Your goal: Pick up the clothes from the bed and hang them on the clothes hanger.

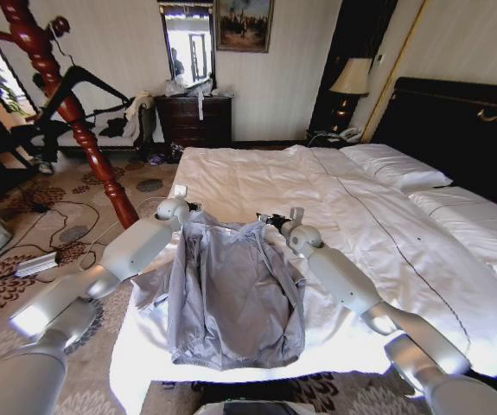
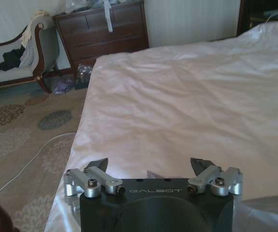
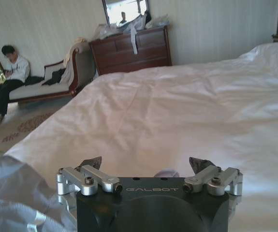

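Grey-lavender clothes (image 1: 231, 294) on bed (image 1: 386, 225), collar between both grippers, fingers (image 2: 96, 164) apart, empty

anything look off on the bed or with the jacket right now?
Mostly fine. The jacket lies spread open at the foot of the bed, and its hem and both sleeves rest on the mattress. Left gripper and right gripper sit at its shoulders, both open. The black hanger hangs tilted on the red stand.
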